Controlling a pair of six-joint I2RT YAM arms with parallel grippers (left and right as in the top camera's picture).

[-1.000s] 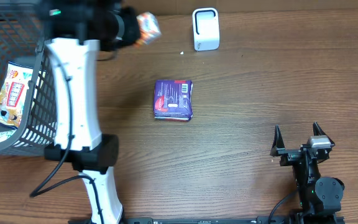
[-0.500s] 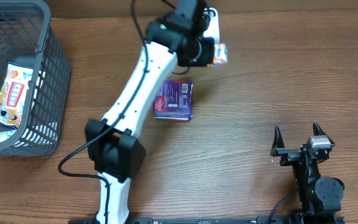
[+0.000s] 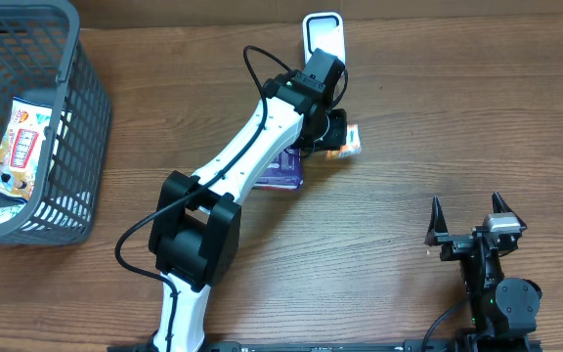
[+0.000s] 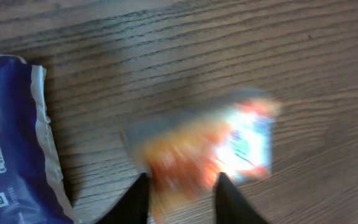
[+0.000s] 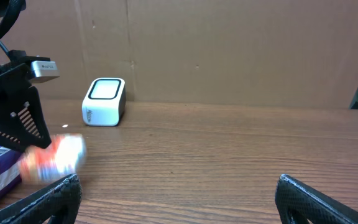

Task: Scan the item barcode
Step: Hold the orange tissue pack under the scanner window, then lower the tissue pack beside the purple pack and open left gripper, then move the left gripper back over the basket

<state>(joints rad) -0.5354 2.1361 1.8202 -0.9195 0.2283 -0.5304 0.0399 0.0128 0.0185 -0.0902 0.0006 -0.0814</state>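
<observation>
My left pincer [image 4: 182,199] is spread a little. Its two dark tips stand apart at the bottom of the left wrist view, with the orange packet [image 4: 210,149] smeared between and just ahead of them. I cannot tell whether either tip touches the packet.

The worktop [image 3: 438,108] is brown wood with a long straight grain. At its far left corner stands a grey mesh basket [image 3: 76,117] with a printed snack bag [image 3: 13,156] lying inside. My left arm [image 3: 252,147], white with black joints, reaches across the middle and covers part of the purple packet [image 3: 286,171] from overhead. That packet lies flat, glossy, with a crimped edge and a white barcode label. The scanner [image 3: 324,34], a small white box with rounded corners and a pale window, stands at the far edge. My left wrist sits between it and the orange packet.

From above, the left pincer [image 3: 335,132] hangs just short of the scanner. The orange packet [image 3: 345,142] is just beside the purple one, on its right. It is orange and white, crinkly, too blurred to read.

My right pincer [image 3: 467,220] is well apart near the front edge, spread wide and holding nothing, black pointed tips up.
</observation>
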